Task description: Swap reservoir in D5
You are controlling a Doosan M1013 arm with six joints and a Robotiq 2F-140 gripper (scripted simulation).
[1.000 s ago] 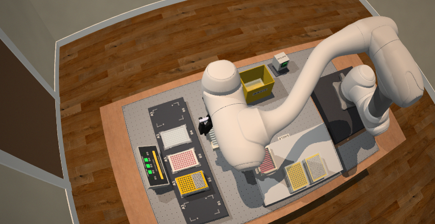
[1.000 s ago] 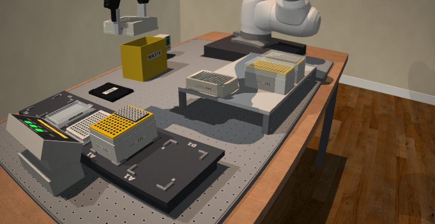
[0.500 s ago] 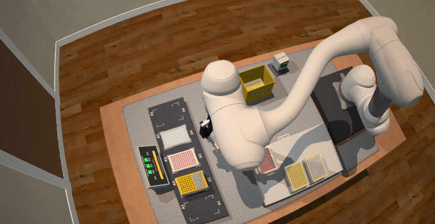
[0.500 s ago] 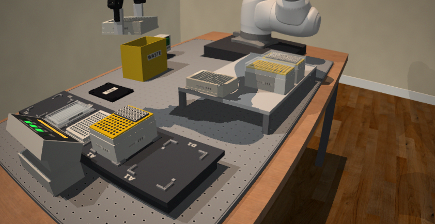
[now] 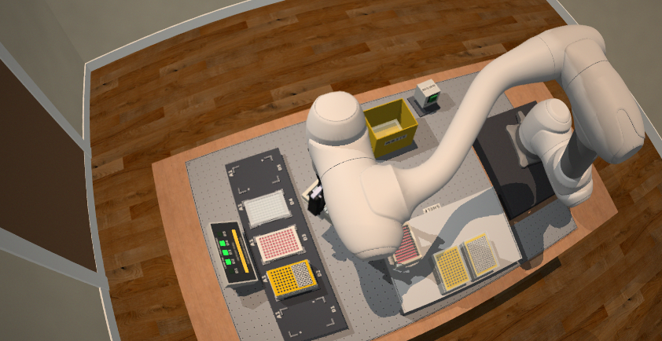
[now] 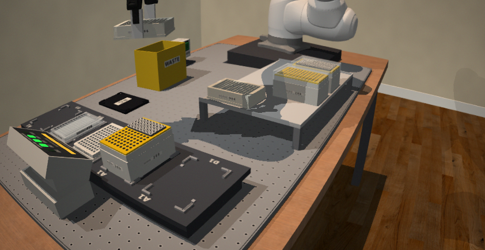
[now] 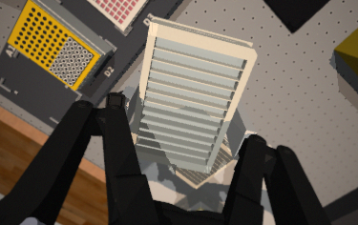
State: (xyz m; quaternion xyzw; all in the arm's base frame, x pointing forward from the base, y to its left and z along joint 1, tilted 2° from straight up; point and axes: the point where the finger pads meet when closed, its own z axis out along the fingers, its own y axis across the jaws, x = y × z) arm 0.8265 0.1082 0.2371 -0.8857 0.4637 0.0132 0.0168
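Observation:
My gripper [image 6: 140, 19] is shut on a white 12-trough reservoir [image 6: 144, 27] and holds it level, high above the table. In the wrist view the reservoir [image 7: 194, 102] hangs between the fingers over the perforated table, just beside the deck's edge near D2 and D3. In the top view the reservoir [image 5: 310, 189] shows beside the arm, to the right of D4. Its label is too small to read. Position D5 [image 5: 257, 174] shows bare brackets. A second reservoir [image 5: 406, 246] with pink troughs sits flat on the shelf [image 5: 462, 240]; it also shows in the side view [image 6: 236, 92].
The deck holds a clear plate on D4 [image 5: 265, 207], a pink plate on D3 [image 5: 277, 243] and a yellow tip rack on D2 [image 5: 292, 277]; D1 [image 5: 307, 315] is bare. Two tip racks [image 5: 465, 259] stand on the shelf. The black RG nest [image 6: 124, 103], yellow waste bin [image 5: 390, 128], panel [image 5: 231, 253] and key box [image 5: 427, 93] stand around.

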